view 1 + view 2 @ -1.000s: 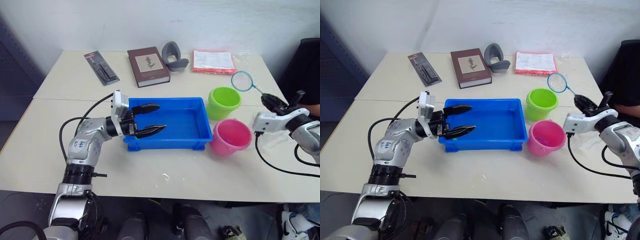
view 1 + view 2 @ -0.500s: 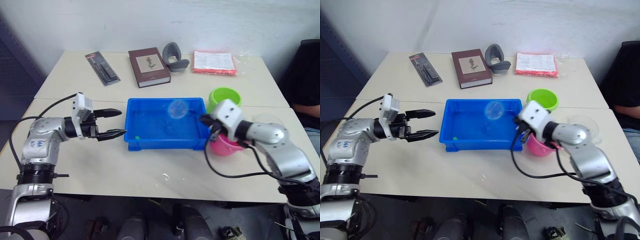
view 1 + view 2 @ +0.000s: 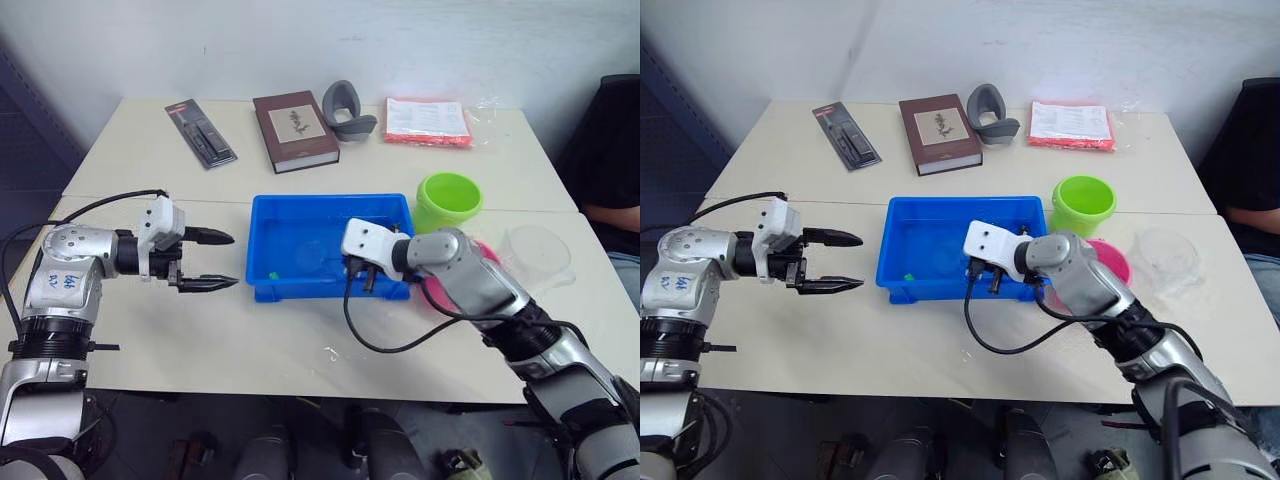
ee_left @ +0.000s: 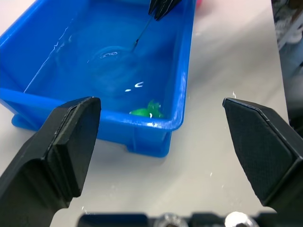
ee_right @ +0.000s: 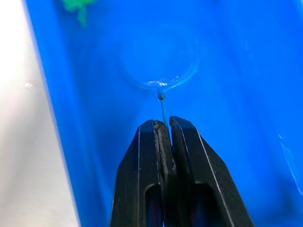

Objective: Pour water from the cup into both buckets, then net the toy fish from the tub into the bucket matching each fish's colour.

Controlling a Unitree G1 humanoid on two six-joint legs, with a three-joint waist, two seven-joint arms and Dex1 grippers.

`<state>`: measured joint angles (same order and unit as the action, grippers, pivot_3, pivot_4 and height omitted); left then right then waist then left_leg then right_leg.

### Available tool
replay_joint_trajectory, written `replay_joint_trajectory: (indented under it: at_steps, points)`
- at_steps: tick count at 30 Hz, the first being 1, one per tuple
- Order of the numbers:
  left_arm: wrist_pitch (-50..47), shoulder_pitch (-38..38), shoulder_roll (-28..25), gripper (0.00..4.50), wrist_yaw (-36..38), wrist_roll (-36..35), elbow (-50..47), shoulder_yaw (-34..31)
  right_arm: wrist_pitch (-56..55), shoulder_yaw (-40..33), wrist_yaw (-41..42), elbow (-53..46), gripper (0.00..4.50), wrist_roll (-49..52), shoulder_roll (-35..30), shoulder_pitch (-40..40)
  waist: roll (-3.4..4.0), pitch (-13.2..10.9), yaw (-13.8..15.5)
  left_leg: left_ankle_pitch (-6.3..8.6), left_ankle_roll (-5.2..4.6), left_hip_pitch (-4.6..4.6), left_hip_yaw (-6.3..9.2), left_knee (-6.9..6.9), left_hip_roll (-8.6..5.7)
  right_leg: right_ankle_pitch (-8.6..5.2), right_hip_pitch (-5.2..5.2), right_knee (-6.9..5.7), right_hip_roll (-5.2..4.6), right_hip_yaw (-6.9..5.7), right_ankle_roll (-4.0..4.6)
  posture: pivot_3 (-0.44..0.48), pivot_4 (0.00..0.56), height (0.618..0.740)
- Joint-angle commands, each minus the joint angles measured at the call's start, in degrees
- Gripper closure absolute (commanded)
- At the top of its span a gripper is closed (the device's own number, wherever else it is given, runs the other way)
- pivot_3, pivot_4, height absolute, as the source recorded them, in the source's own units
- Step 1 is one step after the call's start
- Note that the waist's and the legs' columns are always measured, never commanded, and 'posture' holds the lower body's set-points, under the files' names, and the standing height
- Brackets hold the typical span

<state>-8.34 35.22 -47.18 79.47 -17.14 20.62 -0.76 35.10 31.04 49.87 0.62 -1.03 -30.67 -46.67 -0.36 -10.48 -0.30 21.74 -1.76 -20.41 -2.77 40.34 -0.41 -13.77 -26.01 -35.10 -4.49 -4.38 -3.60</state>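
Your right pincer (image 5: pixel 163 124) is pinching the net's (image 5: pixel 158 71) stick, ring dipped mid-tub (image 3: pixel 300 285). The green fish (image 4: pixel 147 109) lies beyond the ring, toward the tub's near-left corner, so sweep that way. Your left pincer (image 3: pixel 212 260) waits spread over the counter (image 3: pixel 250 340).

A pale beige table (image 3: pixel 300 350) is standing against a plain white wall (image 3: pixel 300 45), daylight falling evenly across it.

Plain office or lab room, pale tables (image 3: pixel 300 350) against bare wall, book (image 3: pixel 295 131), papers (image 3: pixel 428 122)
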Motion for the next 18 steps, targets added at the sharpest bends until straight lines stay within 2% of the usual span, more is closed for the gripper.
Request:
replay_joint_trajectory:
  at_steps: [1,10,18]
  points:
    - [0.01,1.58,-0.69,0.05,-0.57,0.96,-4.25,0.66,1.22,-0.85,3.95,-1.42,4.50,2.13,2.20,-1.81,0.00,0.00,0.03,0.00,0.00,0.00,0.01,0.00,0.00,0.00,0.00,0.00,0.00,0.00,0.00,0.000,0.150,0.740]
    - [-0.21,-0.82,-0.76,0.05,-1.26,1.19,-5.18,0.34,5.61,-5.56,5.33,-1.91,4.50,6.70,7.76,-1.25,0.00,0.00,-0.17,0.00,0.01,0.00,0.00,0.00,0.02,0.00,-0.02,-0.02,0.00,0.00,0.00,0.000,0.150,0.740]
    - [1.60,-2.08,0.56,0.05,-2.35,-0.03,-1.86,-1.58,11.66,-13.45,4.87,-2.89,4.50,11.72,6.65,-1.13,0.00,0.00,-0.31,0.00,0.02,0.00,-0.01,0.00,0.04,0.00,-0.06,-0.04,-0.01,0.01,0.00,0.000,0.150,0.740]
